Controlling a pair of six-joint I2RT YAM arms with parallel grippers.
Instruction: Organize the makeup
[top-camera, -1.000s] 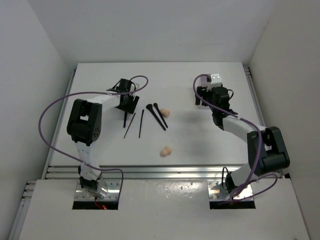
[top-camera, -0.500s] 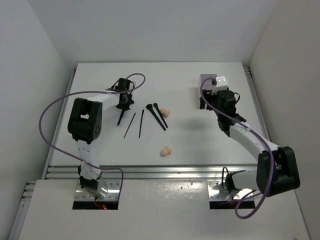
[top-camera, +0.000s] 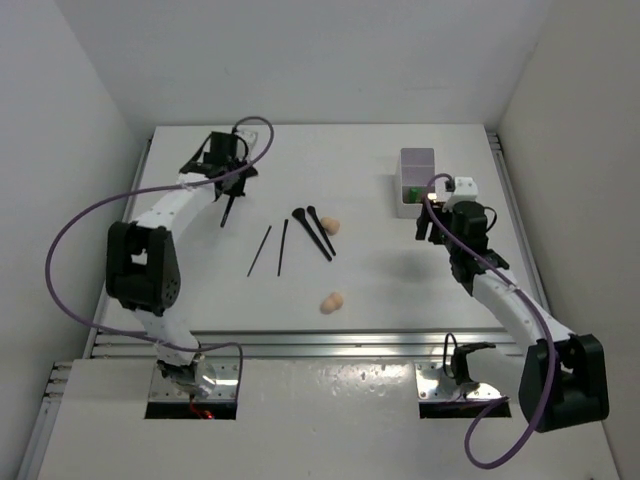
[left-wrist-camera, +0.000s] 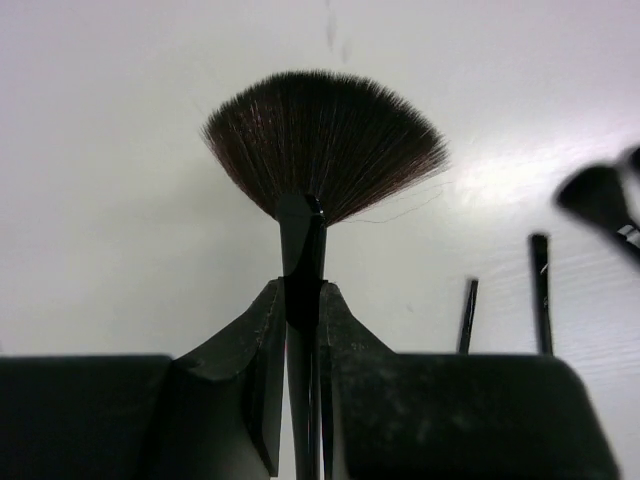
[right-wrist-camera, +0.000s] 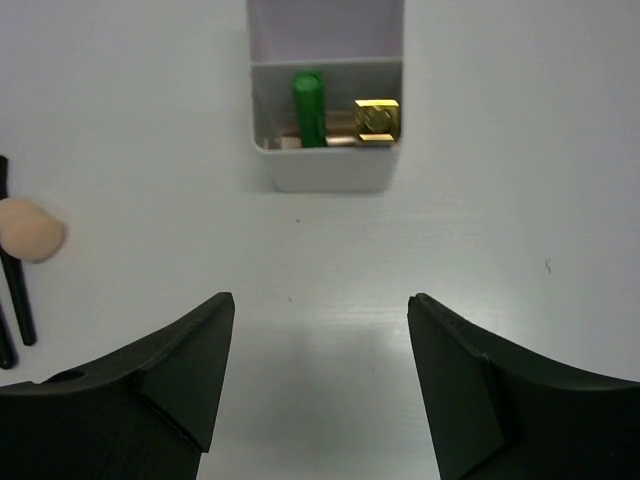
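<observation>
Gripping a fan brush (left-wrist-camera: 322, 150) by its thin black handle, the left gripper (left-wrist-camera: 303, 300) is holding its jaws nearly closed over the far-left part of the white table (top-camera: 390, 285). The right gripper (right-wrist-camera: 320, 340) is hovering wide open, holding nothing, facing the white organizer box (right-wrist-camera: 325, 178). A green tube (right-wrist-camera: 309, 105) and a gold-topped lipstick (right-wrist-camera: 377, 118) are standing in one of its compartments. Two brushes (top-camera: 314, 237), two thin sticks (top-camera: 260, 251) and two peach sponges (top-camera: 331, 226) are lying between the arms.
</observation>
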